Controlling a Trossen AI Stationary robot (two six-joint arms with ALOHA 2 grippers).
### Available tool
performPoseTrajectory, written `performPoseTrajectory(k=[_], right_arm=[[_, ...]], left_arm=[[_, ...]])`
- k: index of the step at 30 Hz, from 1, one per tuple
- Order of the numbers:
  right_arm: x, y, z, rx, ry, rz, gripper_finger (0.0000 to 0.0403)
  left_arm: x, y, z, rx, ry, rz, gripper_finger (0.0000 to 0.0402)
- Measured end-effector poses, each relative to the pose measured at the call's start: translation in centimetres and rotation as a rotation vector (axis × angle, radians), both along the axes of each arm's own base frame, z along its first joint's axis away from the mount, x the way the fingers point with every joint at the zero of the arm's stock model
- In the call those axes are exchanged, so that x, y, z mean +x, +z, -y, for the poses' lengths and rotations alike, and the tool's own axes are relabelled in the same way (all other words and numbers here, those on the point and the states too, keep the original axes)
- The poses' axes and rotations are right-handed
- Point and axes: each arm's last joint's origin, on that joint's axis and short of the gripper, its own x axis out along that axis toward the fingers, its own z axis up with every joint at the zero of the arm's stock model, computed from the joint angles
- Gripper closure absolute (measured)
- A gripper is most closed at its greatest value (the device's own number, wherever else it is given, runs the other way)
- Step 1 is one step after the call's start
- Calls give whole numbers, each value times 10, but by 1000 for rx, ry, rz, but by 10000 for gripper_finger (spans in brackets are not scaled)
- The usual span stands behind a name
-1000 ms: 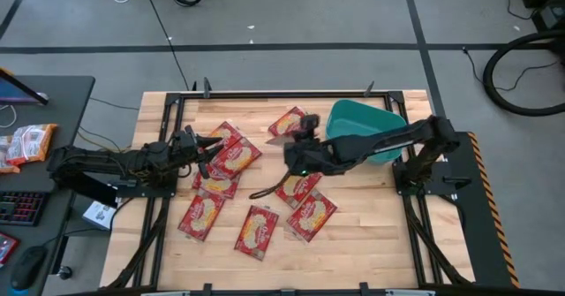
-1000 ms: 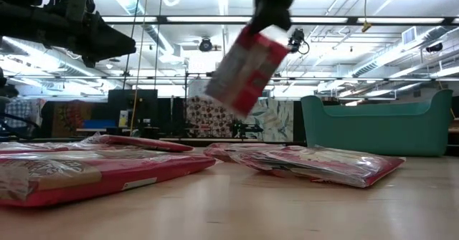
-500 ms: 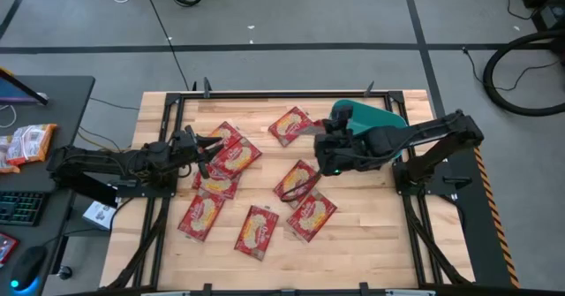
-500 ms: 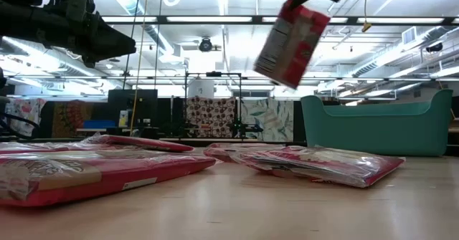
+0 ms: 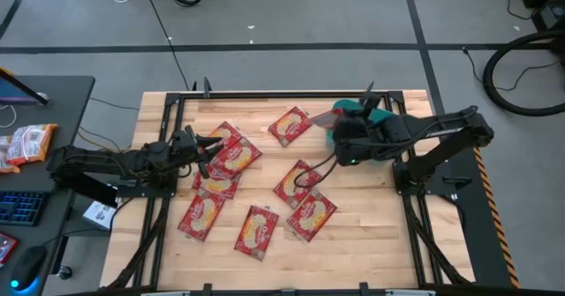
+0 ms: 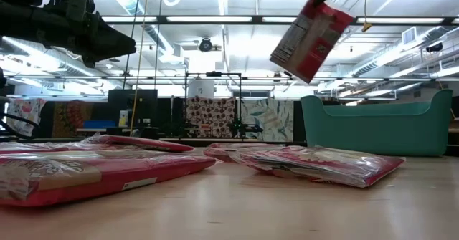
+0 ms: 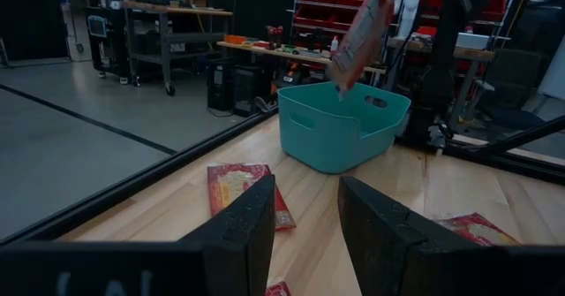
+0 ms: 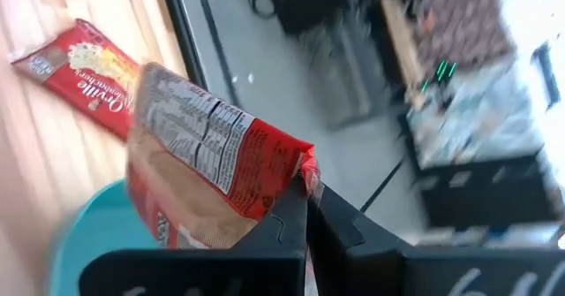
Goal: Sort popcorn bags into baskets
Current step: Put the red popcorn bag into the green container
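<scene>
My right gripper (image 5: 338,126) is shut on one red popcorn bag (image 6: 312,29), held high over the near-left rim of the teal basket (image 6: 376,125), which stands on the table's far right. Several more red popcorn bags lie flat on the wooden table: one at the far middle (image 5: 290,124), others at the middle (image 5: 296,183) and near the front (image 5: 257,231). At the table's left, my left gripper (image 7: 305,234) points level across the table toward the basket (image 7: 344,124), open, over a heap of bags (image 5: 231,155). My right gripper pinches the bag's top edge near a corner (image 8: 298,170) between its two fingers. The fingers come at it from above, slanting down. The bag hangs tilted below them, its printed back showing, clear of the table and above the basket's rim.
Black frame rails run along the table's edges. A grey desk left of the table holds orange-and-white packets (image 5: 26,143) and a keyboard. Bare wood lies along the near edge and at the near right, in front of the basket.
My right gripper has risen and gone toward the table's right, from over the table's middle to the basket, staying shut on the bag. Its wrist has rolled, and the bag has travelled with it, lifted higher and swung to a new tilt.
</scene>
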Motion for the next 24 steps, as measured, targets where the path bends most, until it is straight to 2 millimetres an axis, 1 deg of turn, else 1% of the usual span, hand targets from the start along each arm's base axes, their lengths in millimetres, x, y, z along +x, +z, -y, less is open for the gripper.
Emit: performPoseTrajectory(k=[5, 11, 20, 24], right_arm=[[-15, -4, 16, 181, -196, 56, 398], [-16, -4, 29, 360, -318, 147, 398], [-23, -6, 61, 598, -571, 264, 398], [-27, -8, 78, 722, -673, 290, 397]], left_arm=[[0, 0, 0, 0, 0, 0, 272], [0, 0, 0, 1, 8, 0, 272], [0, 0, 0, -4, 9, 3, 272], [0, 0, 0, -24, 3, 11, 272]])
